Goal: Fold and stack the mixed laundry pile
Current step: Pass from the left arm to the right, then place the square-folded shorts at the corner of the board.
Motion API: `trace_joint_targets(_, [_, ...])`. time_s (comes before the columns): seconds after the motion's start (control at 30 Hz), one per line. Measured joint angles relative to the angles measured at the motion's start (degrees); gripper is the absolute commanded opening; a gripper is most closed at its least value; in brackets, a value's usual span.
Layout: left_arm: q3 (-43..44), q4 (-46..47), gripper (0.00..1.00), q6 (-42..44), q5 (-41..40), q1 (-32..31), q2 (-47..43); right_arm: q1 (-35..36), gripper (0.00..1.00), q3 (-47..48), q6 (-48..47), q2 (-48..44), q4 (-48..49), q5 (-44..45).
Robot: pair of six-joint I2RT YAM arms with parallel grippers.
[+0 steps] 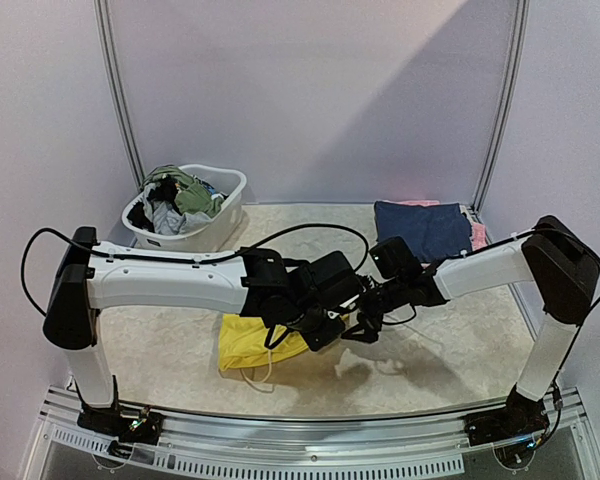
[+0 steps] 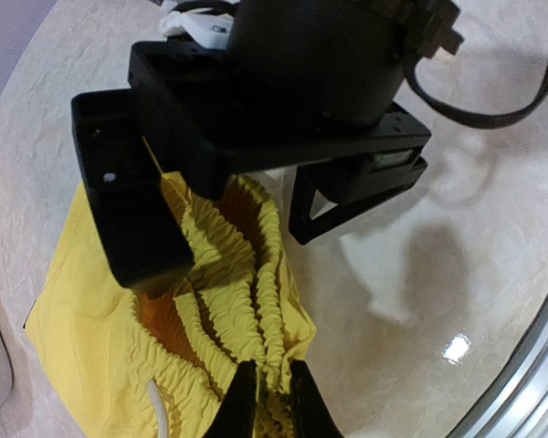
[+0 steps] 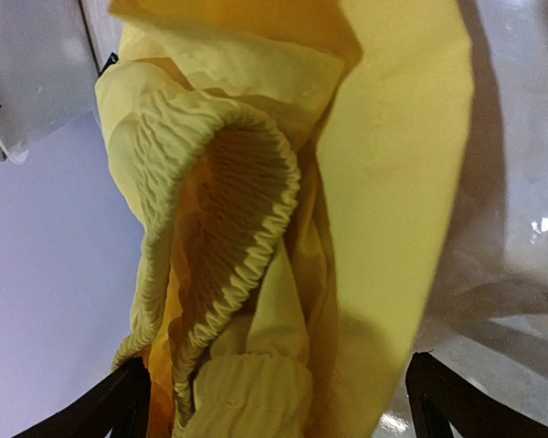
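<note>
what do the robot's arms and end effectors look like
The left arm and right arm have white tubular links, bulky black joint housings and black bases. Thin black cables loop alongside them. The left end effector and right end effector are matte black with flat angular fingers.

Beige table (image 1: 460,340): white tub (image 1: 218,236), yellow garment (image 1: 245,340), folded navy stack (image 1: 422,228).

My left gripper (image 2: 272,372) pinches the crinkly waistband (image 2: 247,274) of the bright yellow garment (image 1: 248,342), bunched mid-table (image 1: 460,340), other clothes (image 1: 180,198) heap in the white tub (image 1: 225,222), and a dark blue piece (image 1: 423,228) lies folded back right.
</note>
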Motion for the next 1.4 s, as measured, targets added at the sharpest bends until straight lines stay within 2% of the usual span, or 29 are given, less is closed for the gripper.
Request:
trace_joint_targets(0.17, [0.00,0.00,0.00,-0.44,0.00,0.00,0.00,0.96,0.98,0.11,2.34,2.73,6.47,-0.90])
trace_joint_targets(0.23, [0.02,0.00,0.00,-0.48,0.00,0.00,0.00,1.36,0.93,0.15,3.17,4.22,8.20,-1.07])
trace_joint_targets(0.4, [0.02,-0.15,0.00,-0.70,0.00,0.00,0.00,1.51,0.61,0.24,4.42,5.73,10.62,-1.49])
trace_joint_targets(0.57, [0.02,-0.26,0.00,-1.25,0.04,-0.02,0.00,1.49,0.44,0.37,4.52,6.21,11.91,-1.46])
trace_joint_targets(0.63, [0.02,-0.26,0.01,-1.36,0.11,-0.02,0.00,1.49,0.32,0.55,4.17,6.21,11.78,-1.44])
trace_joint_targets(0.73, [-0.04,-0.15,0.22,-1.44,0.50,-0.04,0.00,1.49,0.14,1.70,3.39,6.23,10.43,-1.31])
trace_joint_targets(0.83, [-1.20,0.61,0.51,-0.92,1.55,-0.33,-0.85,1.29,0.02,3.74,1.38,6.21,7.56,-1.03])
trace_joint_targets(0.93, [-3.54,1.38,0.84,-0.22,3.76,-0.52,-4.17,0.74,0.00,6.01,-0.83,6.25,3.43,-0.55])
trace_joint_targets(0.97, [-4.31,1.57,0.90,-0.11,4.63,-0.57,-5.66,0.46,0.00,7.02,-1.99,6.32,1.55,-0.44])
trace_joint_targets(1.07, [-6.43,1.90,0.99,0.11,6.69,-0.66,-10.25,-0.35,0.00,11.65,-6.40,7.10,-5.55,0.31])
trace_joint_targets(1.27, [-10.25,1.01,1.00,-1.36,8.22,-0.66,-18.40,-0.96,0.00,24.02,-16.61,10.08,-18.75,2.25])
trace_joint_targets(1.4, [-11.65,-1.51,1.00,-3.58,8.13,-0.26,-22.84,-1.55,0.00,27.78,-21.33,11.04,-24.26,3.37])
